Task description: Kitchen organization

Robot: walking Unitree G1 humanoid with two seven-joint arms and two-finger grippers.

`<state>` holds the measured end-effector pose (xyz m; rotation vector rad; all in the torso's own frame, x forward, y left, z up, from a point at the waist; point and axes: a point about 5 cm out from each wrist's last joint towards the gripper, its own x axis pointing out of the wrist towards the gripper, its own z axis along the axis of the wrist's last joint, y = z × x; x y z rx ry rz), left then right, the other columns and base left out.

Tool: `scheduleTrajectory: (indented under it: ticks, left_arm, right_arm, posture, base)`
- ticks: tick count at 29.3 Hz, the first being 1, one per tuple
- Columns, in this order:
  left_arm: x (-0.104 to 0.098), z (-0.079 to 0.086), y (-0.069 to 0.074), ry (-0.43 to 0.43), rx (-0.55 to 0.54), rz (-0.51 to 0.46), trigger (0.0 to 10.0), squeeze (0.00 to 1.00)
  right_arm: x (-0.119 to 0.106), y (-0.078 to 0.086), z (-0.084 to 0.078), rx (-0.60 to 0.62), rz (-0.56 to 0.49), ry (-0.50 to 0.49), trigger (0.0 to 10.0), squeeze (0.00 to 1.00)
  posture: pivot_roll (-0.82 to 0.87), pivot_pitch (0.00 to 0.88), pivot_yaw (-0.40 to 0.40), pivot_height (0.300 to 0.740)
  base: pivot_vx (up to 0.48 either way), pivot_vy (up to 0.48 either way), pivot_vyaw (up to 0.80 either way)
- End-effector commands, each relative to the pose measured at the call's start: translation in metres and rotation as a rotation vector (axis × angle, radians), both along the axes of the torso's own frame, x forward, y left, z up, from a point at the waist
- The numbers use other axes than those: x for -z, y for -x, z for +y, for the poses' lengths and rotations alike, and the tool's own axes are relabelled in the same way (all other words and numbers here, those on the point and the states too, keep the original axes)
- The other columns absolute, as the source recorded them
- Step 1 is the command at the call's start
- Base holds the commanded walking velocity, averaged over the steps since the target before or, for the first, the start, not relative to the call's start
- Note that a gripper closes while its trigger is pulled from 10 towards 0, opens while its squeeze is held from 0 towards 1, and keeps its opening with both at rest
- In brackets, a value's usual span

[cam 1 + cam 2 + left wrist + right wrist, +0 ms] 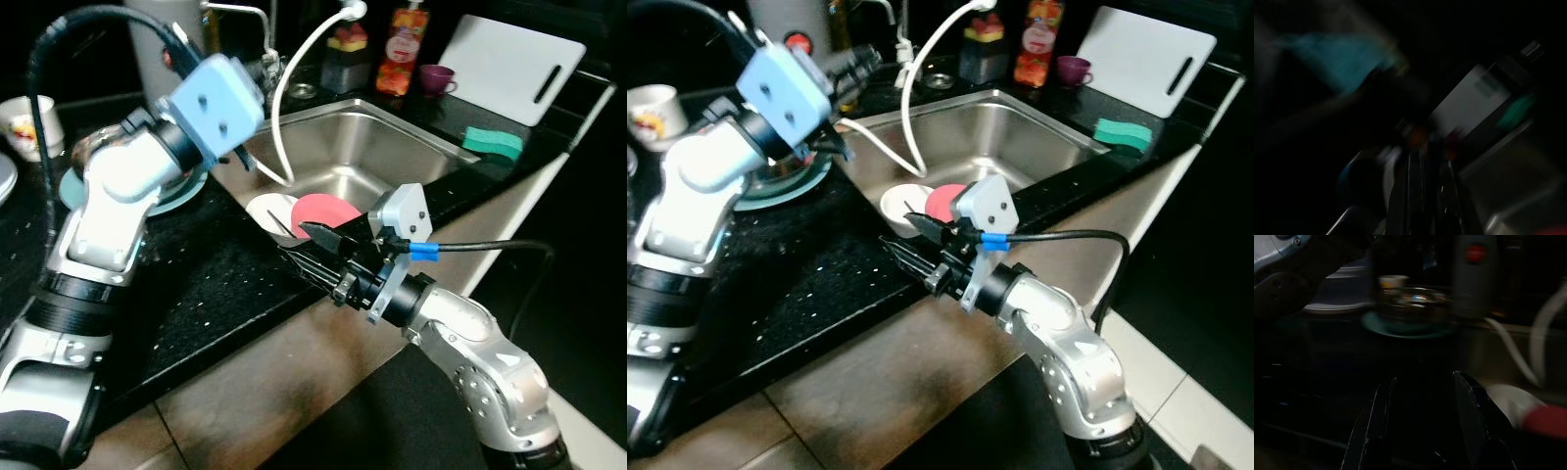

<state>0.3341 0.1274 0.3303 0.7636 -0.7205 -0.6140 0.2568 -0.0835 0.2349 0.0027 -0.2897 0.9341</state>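
My right gripper [292,240] reaches in from the lower right and hovers open over the black counter's front edge, just in front of the sink [392,137]. Nothing is between its fingers [1374,426]. Just beyond its tips, in the sink's near-left corner, lie a white bowl [266,211] and a pink-red plate [328,211]. My left arm is raised over the counter, its gripper [860,63] pointing toward the faucet at the back. A teal plate [1405,329] carrying a metal bowl [1410,301] sits on the counter under that arm.
A white hose [294,88] curves down into the sink. Behind the sink stand an orange bottle [405,44], a purple cup [436,76] and a white cutting board [509,64]. A green sponge [493,142] lies at the right rim. A mug [24,122] is far left.
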Motion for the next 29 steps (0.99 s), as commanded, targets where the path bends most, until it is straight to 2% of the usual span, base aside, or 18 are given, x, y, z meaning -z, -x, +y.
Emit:
scheduleTrajectory:
  ticks: [1,2,4,7,10,13,16,17,18,19,20,26,29]
  left_arm:
    - [0.002,-0.011,-0.003,-0.050,0.045,0.013,10.0,0.00]
    - [0.002,-0.011,-0.003,-0.050,0.045,0.013,10.0,0.00]
    - [0.003,-0.015,-0.014,-0.093,0.017,-0.001,10.0,0.00]
    - [0.003,-0.015,-0.017,-0.086,0.017,0.004,10.0,0.00]
    - [0.005,-0.017,-0.027,-0.015,0.030,0.054,10.0,0.00]
    - [0.008,-0.017,-0.033,0.010,0.019,0.080,10.0,0.00]
    - [0.017,-0.011,-0.047,0.070,-0.012,0.167,10.0,0.00]
    - [0.017,-0.011,-0.047,0.070,-0.012,0.167,10.0,0.00]
    - [0.021,-0.010,-0.050,0.086,-0.017,0.192,10.0,0.45]
    - [0.021,-0.010,-0.050,0.086,-0.017,0.192,10.0,0.45]
    - [0.027,-0.010,-0.055,0.108,-0.013,0.235,10.0,1.00]
    - [0.034,-0.015,-0.059,0.180,0.075,0.345,10.0,1.00]
    - [0.034,-0.016,-0.059,0.162,0.085,0.345,10.0,1.00]
  right_arm:
    - [0.001,0.001,-0.004,0.025,0.007,0.011,10.0,0.00]
    - [0.001,0.001,-0.004,0.025,0.007,0.011,10.0,0.00]
    - [0.002,0.003,-0.008,0.044,0.006,0.023,10.0,0.00]
    - [0.002,0.004,-0.008,0.044,0.005,0.024,10.0,0.00]
    - [0.003,0.007,-0.007,0.031,0.006,0.029,10.0,0.00]
    - [0.003,0.008,-0.007,0.026,0.007,0.030,10.0,0.00]
    - [0.004,0.011,-0.006,0.021,0.010,0.031,10.0,0.00]
    - [0.004,0.011,-0.006,0.021,0.010,0.031,10.0,0.00]
    - [0.004,0.011,-0.006,0.020,0.011,0.031,10.0,0.00]
    - [0.004,0.011,-0.006,0.020,0.011,0.031,10.0,0.00]
    - [0.003,0.012,-0.006,0.018,0.012,0.030,10.0,0.00]
    - [0.002,0.013,-0.004,0.013,0.011,0.027,10.0,0.00]
    - [0.002,0.013,-0.004,0.011,0.009,0.025,10.0,0.00]
  posture:
    - [0.00,0.000,0.013,0.740]
    - [0.00,0.000,0.013,0.740]
    - [-0.01,0.000,0.015,0.740]
    - [-0.01,0.000,0.016,0.740]
    - [-0.01,0.000,0.020,0.740]
    - [-0.01,0.000,0.020,0.740]
    - [-0.02,0.000,0.025,0.740]
    - [-0.02,0.000,0.025,0.740]
    - [-0.02,0.000,0.025,0.740]
    - [-0.02,0.000,0.025,0.740]
    - [-0.02,0.000,0.027,0.740]
    - [-0.03,0.000,0.032,0.740]
    - [-0.03,0.000,0.033,0.740]
  base:
    - [0.000,0.000,-0.80]
    - [0.000,0.000,-0.80]
    - [0.000,0.000,0.00]
    - [0.000,0.000,0.00]
    - [0.000,0.000,0.00]
    - [0.000,0.000,0.00]
    - [0.000,0.000,0.00]
    - [0.000,0.000,0.00]
    - [0.000,0.000,0.00]
    - [0.000,0.000,0.00]
    - [0.000,0.000,0.00]
    - [0.000,0.000,0.00]
    - [0.000,0.000,0.00]
